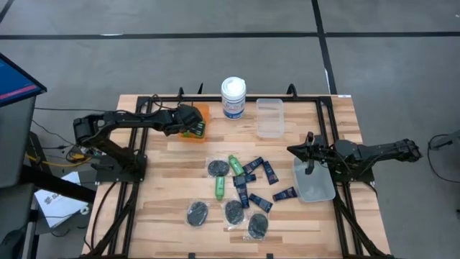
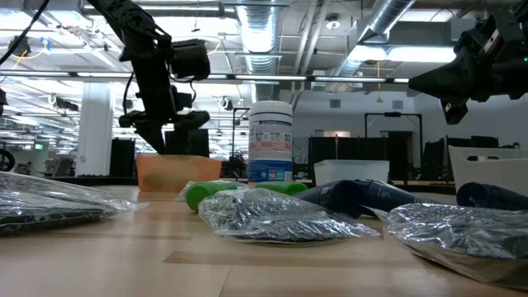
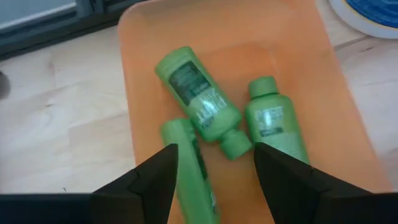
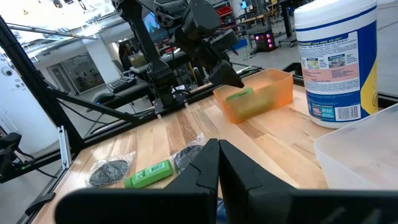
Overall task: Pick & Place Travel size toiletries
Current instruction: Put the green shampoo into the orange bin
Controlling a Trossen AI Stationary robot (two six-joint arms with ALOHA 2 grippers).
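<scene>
Left gripper (image 1: 192, 122) hangs over the orange bin (image 1: 201, 111) at the far left of the table, and in the high view green shows directly under it. Well away toward the table's middle lie two green bottles (image 1: 220, 187) among dark navy tubes (image 1: 270, 173) and black discs in clear packets (image 1: 198, 213). The right gripper (image 1: 310, 150) waits above a clear bin (image 1: 316, 191) at the right edge; a second clear bin (image 1: 270, 118) and a white canister (image 1: 233, 96) stand along the far side.

From table height, the left gripper (image 2: 157, 124) sits just above the orange bin's (image 2: 177, 173) rim. The canister (image 2: 271, 140) carries a blue label, but its writing is too small to read.

Through the left wrist camera, the fingers (image 3: 155, 180) are spread with nothing between them, and three green bottles (image 3: 198, 102) lie right below on the bin floor (image 3: 273, 43). Their labels hold pale print that I cannot make out.

Past the right arm's own fingers (image 4: 208, 171), which look pressed together, the canister label (image 4: 333, 68) shows lines of text, none legible.

My reading: a bottle drop is just done, so this is the release end of a cycle. The next move calls for lifting clear of the bin rim, swinging toward the middle pile, and lining up on one loose green bottle lengthwise.
</scene>
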